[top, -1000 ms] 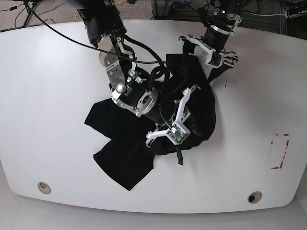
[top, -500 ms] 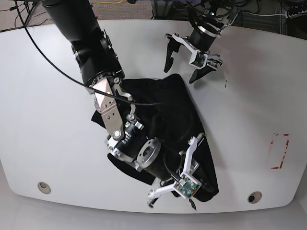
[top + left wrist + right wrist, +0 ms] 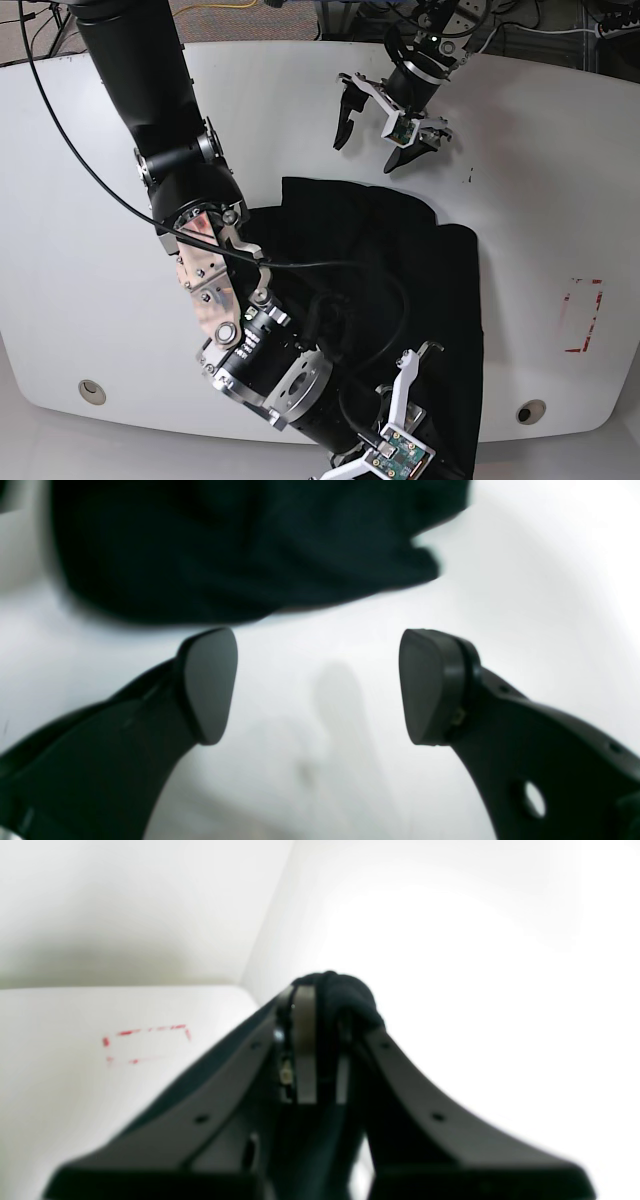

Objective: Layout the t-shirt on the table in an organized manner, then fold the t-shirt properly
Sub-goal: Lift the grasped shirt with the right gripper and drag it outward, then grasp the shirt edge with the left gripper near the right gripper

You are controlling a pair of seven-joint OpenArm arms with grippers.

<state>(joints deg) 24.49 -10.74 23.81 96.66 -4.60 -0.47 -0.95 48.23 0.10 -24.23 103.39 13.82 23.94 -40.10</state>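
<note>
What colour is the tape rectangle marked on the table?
Red; the tape rectangle on the white table shows best in the base view.

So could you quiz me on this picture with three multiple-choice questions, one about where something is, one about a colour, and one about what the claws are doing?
1. Where is the red tape rectangle on the table in the base view?
A. near the right edge
B. at the far left
C. under the cloth

2. What colour is the t-shirt?
A. white
B. black
C. red

3. How does the left gripper stand?
A. shut on the cloth
B. shut on nothing
C. open, holding nothing

Answers:
1 A: the red outline lies on bare white tabletop at the right side.
2 B: the cloth is dark against the white top in every view.
3 C: the left wrist view shows its fingers wide apart with only table between them, while the right gripper pinches a fold of cloth.
</note>
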